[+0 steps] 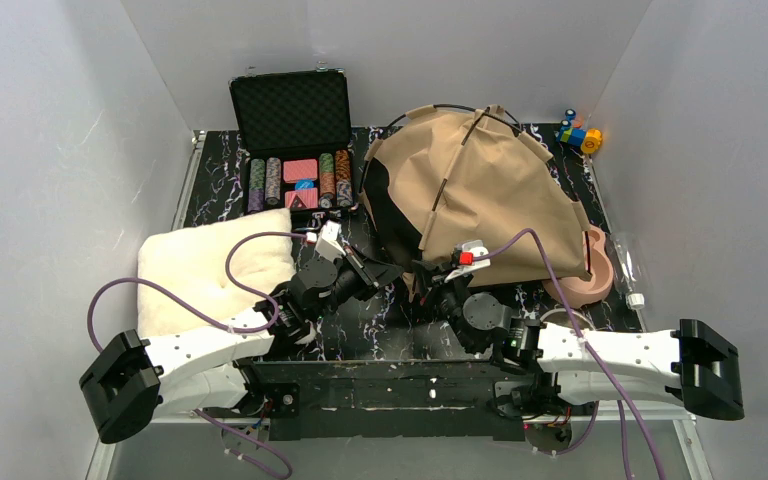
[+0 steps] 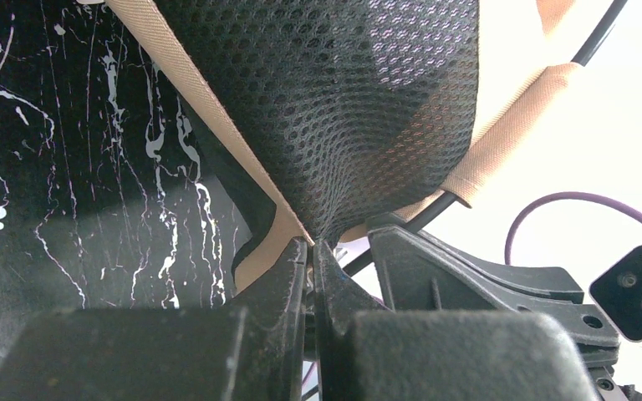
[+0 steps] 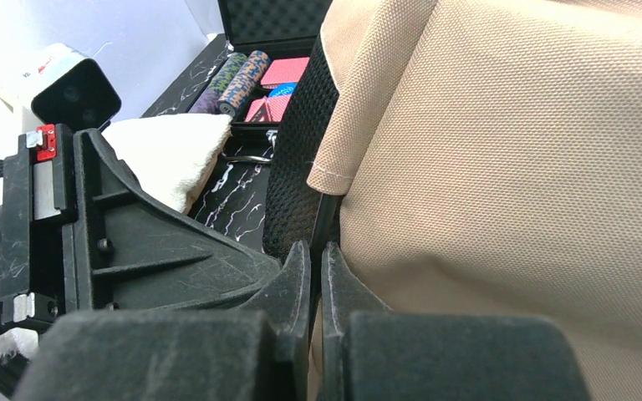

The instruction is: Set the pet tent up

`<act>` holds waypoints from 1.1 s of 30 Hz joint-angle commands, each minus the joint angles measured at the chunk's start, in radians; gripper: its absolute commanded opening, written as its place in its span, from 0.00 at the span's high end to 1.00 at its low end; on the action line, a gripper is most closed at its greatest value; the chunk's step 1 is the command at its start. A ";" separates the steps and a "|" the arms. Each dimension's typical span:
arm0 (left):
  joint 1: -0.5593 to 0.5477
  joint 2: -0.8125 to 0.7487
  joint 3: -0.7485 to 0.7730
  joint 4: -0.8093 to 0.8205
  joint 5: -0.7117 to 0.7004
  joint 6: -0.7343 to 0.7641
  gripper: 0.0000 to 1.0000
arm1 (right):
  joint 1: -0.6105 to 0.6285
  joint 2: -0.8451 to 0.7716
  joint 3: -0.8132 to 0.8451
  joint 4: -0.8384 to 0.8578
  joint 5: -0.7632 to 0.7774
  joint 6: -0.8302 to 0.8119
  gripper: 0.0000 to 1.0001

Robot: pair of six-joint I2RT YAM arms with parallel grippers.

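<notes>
Item: tent (image 1: 485,190). Tan woven canvas dome with a black mesh panel and thin black poles, slumped centre-right on the white-veined black tabletop (image 1: 380,335). Left claw (image 2: 311,247) pinches the mesh. Right claw (image 3: 316,251) is clamped on the tent's near edge. Fluffy cream cushion (image 1: 210,265) lies at left.

— What does the pet tent (image 1: 500,200) cover?
— Part of a pink round thing (image 1: 600,270); its full shape is unclear.
— And the bright toy (image 1: 579,134) at the back?
— Too small to identify.
</notes>
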 commanded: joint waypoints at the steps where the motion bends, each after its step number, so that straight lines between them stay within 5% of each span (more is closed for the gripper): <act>1: 0.000 -0.052 0.011 0.044 0.014 -0.015 1.00 | -0.012 0.026 -0.007 0.051 0.035 -0.054 0.99; 19: 0.000 -0.063 0.017 0.109 0.000 -0.104 1.00 | -0.001 0.084 -0.084 0.244 0.065 -0.138 0.99; 33: 0.000 -0.053 -0.055 0.223 -0.016 -0.297 1.00 | 0.046 0.229 -0.088 0.682 0.158 -0.429 0.99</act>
